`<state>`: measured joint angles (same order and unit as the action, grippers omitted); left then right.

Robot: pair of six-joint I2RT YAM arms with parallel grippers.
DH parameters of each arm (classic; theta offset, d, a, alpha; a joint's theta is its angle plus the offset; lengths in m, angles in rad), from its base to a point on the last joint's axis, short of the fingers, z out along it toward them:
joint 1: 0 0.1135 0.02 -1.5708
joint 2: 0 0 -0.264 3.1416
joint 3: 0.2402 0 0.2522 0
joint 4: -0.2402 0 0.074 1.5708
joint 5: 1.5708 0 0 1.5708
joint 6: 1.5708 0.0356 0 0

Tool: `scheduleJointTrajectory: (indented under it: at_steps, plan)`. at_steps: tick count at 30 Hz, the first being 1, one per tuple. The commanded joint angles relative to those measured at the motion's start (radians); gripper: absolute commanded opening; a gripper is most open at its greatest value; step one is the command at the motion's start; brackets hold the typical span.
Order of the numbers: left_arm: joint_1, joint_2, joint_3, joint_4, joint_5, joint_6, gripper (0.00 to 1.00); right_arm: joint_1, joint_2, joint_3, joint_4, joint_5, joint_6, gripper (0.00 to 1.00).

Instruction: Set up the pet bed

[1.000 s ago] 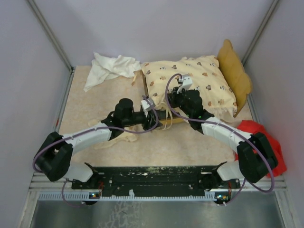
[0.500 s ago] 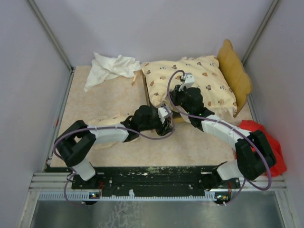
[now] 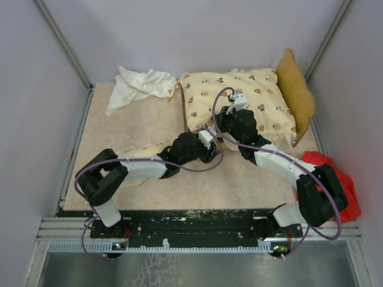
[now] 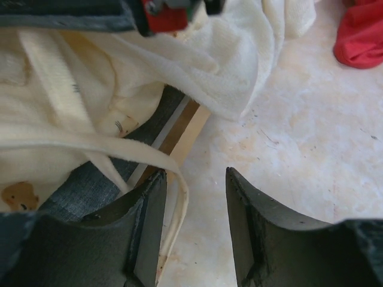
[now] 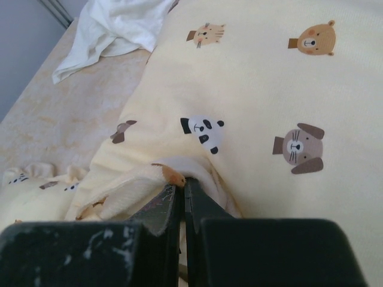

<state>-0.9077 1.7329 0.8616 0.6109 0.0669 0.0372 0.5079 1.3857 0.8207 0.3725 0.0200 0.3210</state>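
Top external view: cushion (image 3: 251, 98) lay on the bed frame (image 3: 297, 89) at the far right of the worktop (image 3: 119, 128), with the headboard on the right-wall side. Right wrist view: right tool (image 5: 182, 186) was pinched closed on a fold at the cushion's near-left edge. Left wrist view: left tool (image 4: 194, 182) stood partly open at the frame's corner, gripping nothing. A cream tie strap (image 4: 90, 142) ran past one finger. The dark grey base and wood rail showed under the cushion. Small pillow (image 3: 136, 152) lay on the worktop, partly under the left arm (image 3: 143, 167), apart from the frame. White cloth (image 3: 140, 86) sat at the far left. Red cloth (image 3: 347, 179) sat near right, beside the right arm (image 3: 281, 164).
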Motion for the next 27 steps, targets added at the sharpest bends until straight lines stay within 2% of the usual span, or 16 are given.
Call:
scheduleJointTrajectory:
  at_steps: [1, 5, 7, 8, 11, 12, 20, 27]
  plan:
    - [0.009, 0.004, 0.022, 0.119, -0.126, -0.008, 0.50, -0.011, -0.021, 0.022, 0.048, -0.006, 0.021, 0.00]
    - [0.010, 0.031, 0.056, 0.113, -0.166, -0.040, 0.47, -0.012, -0.026, 0.024, 0.045, -0.016, 0.028, 0.00]
    - [0.009, 0.037, 0.073, 0.098, -0.183, -0.055, 0.39, -0.012, -0.033, 0.024, 0.040, -0.016, 0.025, 0.00]
    - [0.010, 0.038, 0.078, 0.096, -0.191, -0.063, 0.34, -0.014, -0.037, 0.024, 0.037, -0.016, 0.023, 0.00]
    - [0.010, 0.026, 0.083, 0.093, -0.208, -0.079, 0.07, -0.021, -0.046, 0.020, 0.028, -0.015, 0.020, 0.00]
    - [0.010, 0.016, 0.083, 0.088, -0.204, -0.081, 0.01, -0.023, -0.048, 0.017, 0.027, -0.015, 0.017, 0.00]
    - [0.018, -0.218, 0.015, -0.058, -0.026, -0.080, 0.00, -0.102, -0.040, 0.018, 0.026, -0.010, -0.058, 0.00]
    - [0.109, -0.296, 0.041, -0.153, 0.168, 0.065, 0.00, -0.138, -0.024, 0.044, 0.017, -0.039, -0.127, 0.00]
